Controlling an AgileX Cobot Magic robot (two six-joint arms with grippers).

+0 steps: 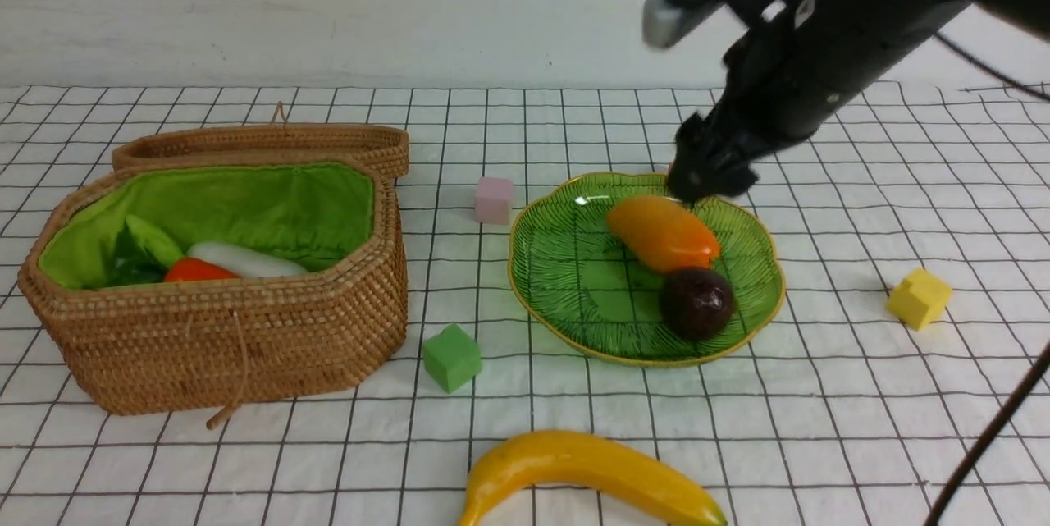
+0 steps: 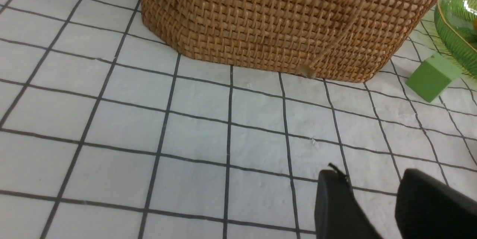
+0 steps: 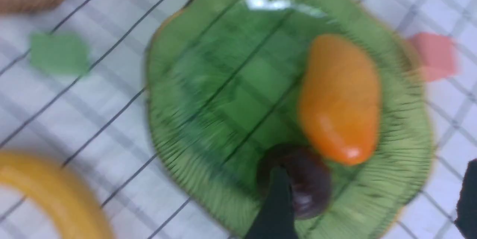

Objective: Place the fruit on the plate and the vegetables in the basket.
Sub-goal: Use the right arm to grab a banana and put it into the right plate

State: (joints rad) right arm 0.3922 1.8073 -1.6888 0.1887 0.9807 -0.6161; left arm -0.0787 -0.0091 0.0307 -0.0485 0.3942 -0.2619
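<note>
Left of frame, wicker basket (image 1: 246, 329) open, white, red-orange and green vegetables (image 1: 238, 262) inside, unseen from left wrist view; there, left gripper (image 2: 372, 179) fingers apart, empty. Bottom centre, curved yellow banana (image 1: 586, 473) on checked cloth (image 1: 820, 427). Centre-right, ribbed green plate (image 1: 574, 280) bearing glossy orange mango (image 1: 663, 232) and maroon fruit (image 1: 697, 302); right gripper (image 1: 704, 181) above far rim, fingers wide, empty.

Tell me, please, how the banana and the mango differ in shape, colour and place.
The banana is long and curved; the mango is a short oval. The banana is yellow; the mango is a deeper orange. The mango lies on the plate beside the maroon fruit; the banana lies on the checked cloth, off the plate. Both are glossy fruit.
</note>
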